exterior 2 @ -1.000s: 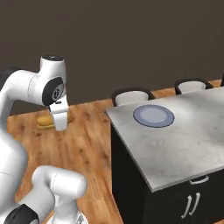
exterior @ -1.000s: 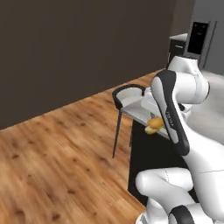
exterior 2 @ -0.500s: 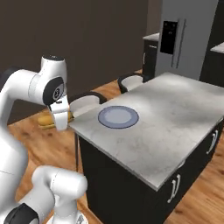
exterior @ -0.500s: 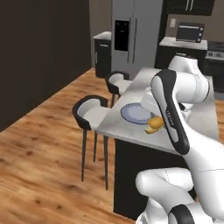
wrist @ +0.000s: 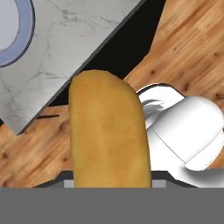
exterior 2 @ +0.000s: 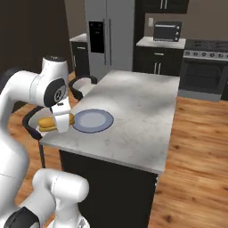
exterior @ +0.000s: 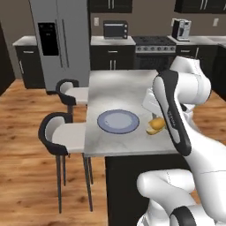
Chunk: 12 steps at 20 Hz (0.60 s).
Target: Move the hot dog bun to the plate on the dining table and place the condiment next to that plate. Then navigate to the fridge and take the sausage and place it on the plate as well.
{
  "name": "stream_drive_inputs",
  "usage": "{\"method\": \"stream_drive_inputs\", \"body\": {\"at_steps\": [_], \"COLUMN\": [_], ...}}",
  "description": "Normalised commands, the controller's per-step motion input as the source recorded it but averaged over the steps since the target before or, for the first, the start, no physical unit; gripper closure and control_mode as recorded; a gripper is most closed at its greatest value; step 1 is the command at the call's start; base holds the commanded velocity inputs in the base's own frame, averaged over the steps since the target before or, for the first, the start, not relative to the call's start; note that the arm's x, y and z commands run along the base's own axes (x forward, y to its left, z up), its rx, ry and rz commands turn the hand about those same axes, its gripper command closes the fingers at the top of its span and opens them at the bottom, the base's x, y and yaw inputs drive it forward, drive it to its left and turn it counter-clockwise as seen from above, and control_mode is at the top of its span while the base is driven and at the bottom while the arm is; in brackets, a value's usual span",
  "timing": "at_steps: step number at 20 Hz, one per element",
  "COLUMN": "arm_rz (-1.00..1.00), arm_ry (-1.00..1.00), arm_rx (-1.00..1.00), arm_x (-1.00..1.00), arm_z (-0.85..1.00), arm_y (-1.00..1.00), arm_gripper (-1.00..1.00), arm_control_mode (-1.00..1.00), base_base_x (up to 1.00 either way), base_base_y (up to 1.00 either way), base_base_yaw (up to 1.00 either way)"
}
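Observation:
My gripper (exterior 2: 61,123) is shut on the hot dog bun (exterior: 155,126) (exterior 2: 48,123), a yellow-tan roll that stands large in the hand view (wrist: 109,131). It hangs in the air near the front edge of the dining table (exterior: 119,88) (exterior 2: 142,102) (wrist: 65,48). The pale blue-grey plate (exterior: 118,121) (exterior 2: 93,120) (wrist: 11,26) lies on the marble near that edge, off to one side of the bun. The grey fridge (exterior: 59,39) (exterior 2: 109,35) stands closed at the back. The condiment and the sausage are out of view.
Two black-framed stools (exterior: 62,132) (exterior: 70,90) stand along the island's left side. Behind the island are dark cabinets with a microwave (exterior: 115,29) and a stove (exterior: 152,48). Wooden floor surrounds the island.
The base has turned, so both base views swung from a dark wall and floor to face the island, plate and fridge. The bun has stayed in the shut gripper.

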Motion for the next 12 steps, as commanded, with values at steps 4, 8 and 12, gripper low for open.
{"method": "stream_drive_inputs", "body": {"at_steps": [4, 8, 12], "arm_rz": [0.00, 0.00, 0.00], "arm_ry": [0.00, 0.00, 0.00], "arm_rx": [0.00, 0.00, 0.00], "arm_x": [0.00, 0.00, 0.00], "arm_z": [0.00, 0.00, 0.00], "arm_y": [0.00, 0.00, 0.00], "arm_gripper": [1.00, 1.00, 1.00], "arm_control_mode": [1.00, 1.00, 1.00], "base_base_x": [0.57, 0.76, 0.92], "base_base_y": [0.74, 0.59, 0.21], "base_base_yaw": [-0.49, -0.25, -0.04]}}
